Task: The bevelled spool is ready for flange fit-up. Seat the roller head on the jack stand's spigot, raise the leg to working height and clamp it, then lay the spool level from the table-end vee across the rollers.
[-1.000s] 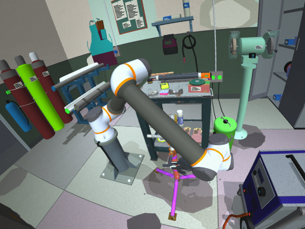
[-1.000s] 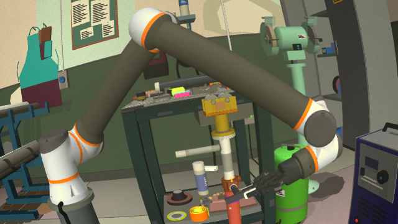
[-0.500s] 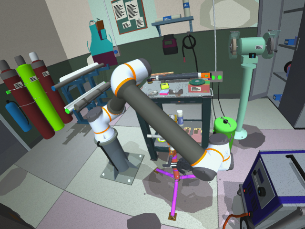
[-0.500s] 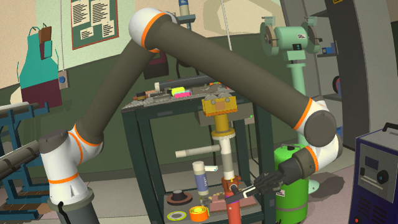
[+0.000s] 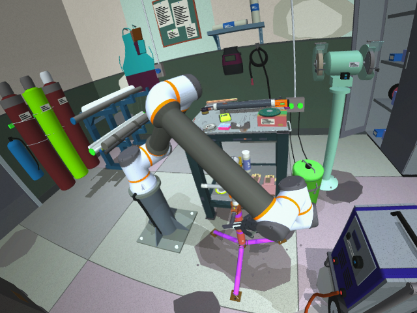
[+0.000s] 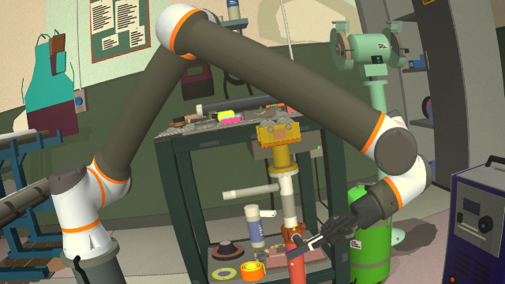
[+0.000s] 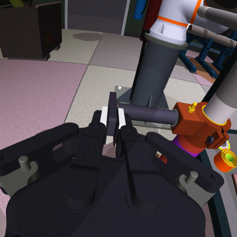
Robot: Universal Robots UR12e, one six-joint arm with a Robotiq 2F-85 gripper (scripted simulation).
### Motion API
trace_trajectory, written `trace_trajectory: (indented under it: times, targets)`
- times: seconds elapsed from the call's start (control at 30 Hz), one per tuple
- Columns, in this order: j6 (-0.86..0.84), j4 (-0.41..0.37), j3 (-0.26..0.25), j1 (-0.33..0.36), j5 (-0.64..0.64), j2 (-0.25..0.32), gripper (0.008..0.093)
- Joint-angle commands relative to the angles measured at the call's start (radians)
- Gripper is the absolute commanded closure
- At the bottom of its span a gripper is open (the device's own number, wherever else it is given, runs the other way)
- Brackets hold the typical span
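Observation:
The jack stand point(image 5: 239, 236) stands on magenta tripod legs in front of the work table, its pale leg point(image 6: 288, 199) extended and the yellow roller head point(image 6: 278, 133) seated on top. An orange clamp collar point(image 7: 200, 127) grips the leg, with a dark clamp handle point(image 7: 146, 113) sticking out sideways and ending in a flat tab. My gripper point(image 7: 112, 120) reaches in low from the right with its white-padded fingers closed on that tab point(image 6: 305, 245). The dark spool point(image 5: 247, 104) lies along the back of the table top.
The table's front legs point(image 6: 185, 205) and lower shelf with tape rolls point(image 6: 252, 271) stand right behind the stand. A green drum point(image 5: 307, 177) and grinder pedestal point(image 5: 338, 101) are to the right, a blue welder point(image 5: 377, 249) near right, and pipe rack and gas cylinders point(image 5: 50, 124) to the left.

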Motion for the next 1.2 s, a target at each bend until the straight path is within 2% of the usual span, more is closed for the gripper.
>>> trace_trajectory:
  times: [0.0,0.33,1.17]
  targets:
    - [-0.004,-0.011,0.005,-0.001,0.001,-0.007,0.0934]
    - [-0.064,-0.158,0.079,-0.008,0.02,-0.078,0.0934]
    - [-0.221,-0.58,0.302,-0.043,0.103,-0.27,0.0934]
